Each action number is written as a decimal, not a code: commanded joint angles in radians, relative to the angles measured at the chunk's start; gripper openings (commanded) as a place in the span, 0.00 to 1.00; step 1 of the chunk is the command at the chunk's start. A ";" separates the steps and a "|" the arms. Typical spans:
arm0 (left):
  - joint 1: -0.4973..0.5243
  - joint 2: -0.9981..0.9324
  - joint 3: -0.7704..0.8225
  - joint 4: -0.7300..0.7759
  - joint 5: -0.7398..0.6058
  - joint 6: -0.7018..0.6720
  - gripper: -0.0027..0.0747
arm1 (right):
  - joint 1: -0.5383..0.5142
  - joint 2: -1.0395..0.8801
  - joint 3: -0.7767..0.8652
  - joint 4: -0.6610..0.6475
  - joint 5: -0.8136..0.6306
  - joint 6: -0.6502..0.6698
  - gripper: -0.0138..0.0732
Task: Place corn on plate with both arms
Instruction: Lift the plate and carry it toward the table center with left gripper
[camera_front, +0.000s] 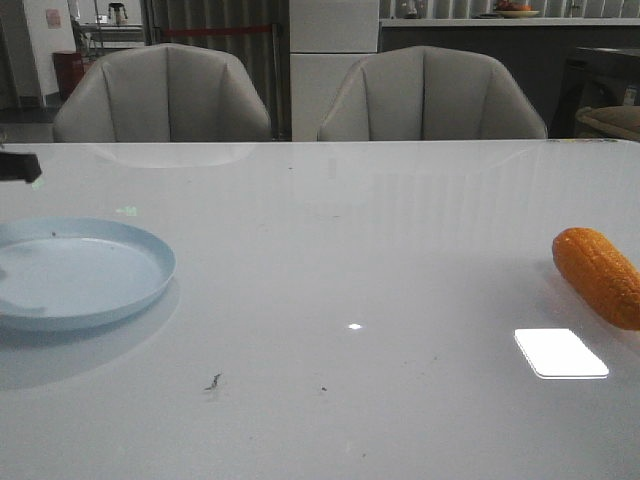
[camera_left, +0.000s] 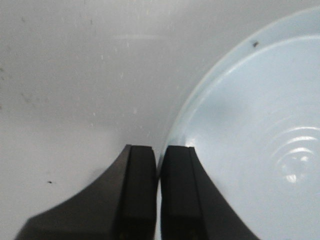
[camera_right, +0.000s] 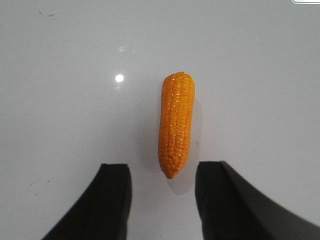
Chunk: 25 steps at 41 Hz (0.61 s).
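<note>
Pale grey glossy table (camera_front: 330, 250) out front, two grey chairs (camera_front: 165, 95) pulled up along its far edge, a dim room behind. At the right gripper (camera_right: 162, 200), the two black fingers (camera_right: 112, 200) stand well apart, nothing between them, jaws wide. Just ahead of that gap lies the corn (camera_right: 176, 124), flat on the table, its length running straight away from the gripper, its nearer tapered tip just short of the fingertips and touching neither. In the front view the corn (camera_front: 600, 275) sits at the far right edge, partly cut off, with a bright rectangle of reflected light (camera_front: 560, 352) on the table just nearer the robot. Over at the left gripper (camera_left: 159, 190), the fingers (camera_left: 137, 192) are closed, holding the plate. They grip it right at the rim (camera_left: 187, 107), one finger over bare table, the other over the pale blue dish. From the front, the plate (camera_front: 150, 250) is on the left, bare, well apart from the corn.
</note>
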 joint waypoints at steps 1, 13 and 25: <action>-0.007 -0.054 -0.133 -0.021 0.068 -0.011 0.16 | -0.003 -0.009 -0.029 0.002 -0.059 -0.015 0.64; -0.092 -0.054 -0.385 -0.150 0.177 -0.009 0.16 | -0.003 -0.009 -0.029 0.002 -0.059 -0.015 0.64; -0.250 -0.027 -0.404 -0.244 0.182 -0.009 0.16 | -0.003 -0.009 -0.029 0.002 -0.059 -0.015 0.64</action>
